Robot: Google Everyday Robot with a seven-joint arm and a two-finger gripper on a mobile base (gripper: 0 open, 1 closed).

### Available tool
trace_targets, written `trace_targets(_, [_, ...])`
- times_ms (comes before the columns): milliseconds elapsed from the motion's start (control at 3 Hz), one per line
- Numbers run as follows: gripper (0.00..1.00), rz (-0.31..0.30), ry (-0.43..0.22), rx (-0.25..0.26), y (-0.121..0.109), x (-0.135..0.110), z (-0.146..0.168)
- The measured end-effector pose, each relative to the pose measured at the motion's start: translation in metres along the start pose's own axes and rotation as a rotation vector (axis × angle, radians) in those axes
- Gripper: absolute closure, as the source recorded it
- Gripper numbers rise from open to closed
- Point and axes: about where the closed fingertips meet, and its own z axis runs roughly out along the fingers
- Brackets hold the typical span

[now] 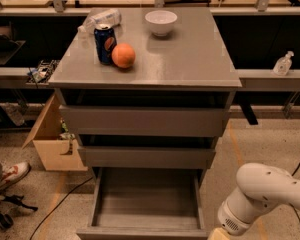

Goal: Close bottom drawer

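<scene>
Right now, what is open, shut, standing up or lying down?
bottom drawer: pulled wide open, looks empty
middle drawer: mostly pushed in
top drawer: mostly pushed in
soda can: standing upright
plastic bottle: lying on its side
white bowl: upright
cardboard box: flaps open
gripper: low, by the bottom drawer's right front corner

The arm is smooth, glossy white, built of rounded, bulbous segments. Its ringed wrist joint carries a small dotted grille. The end effector, pale cream-yellow, shows only as a sliver at the view's bottom edge, right of centre.
</scene>
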Motion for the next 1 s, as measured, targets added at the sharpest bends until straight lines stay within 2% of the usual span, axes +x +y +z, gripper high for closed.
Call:
trace_targets(333, [0.00, 0.036, -0.021, -0.075, -0.002, 0.013, 0.048])
trace_targets(667, [0.00, 0.039, -0.016, -0.080, -0.004, 0.013, 0.055])
trace_targets(1000, [0.03, 0.088, -0.035, -0.120, -0.038, 0.019, 0.099])
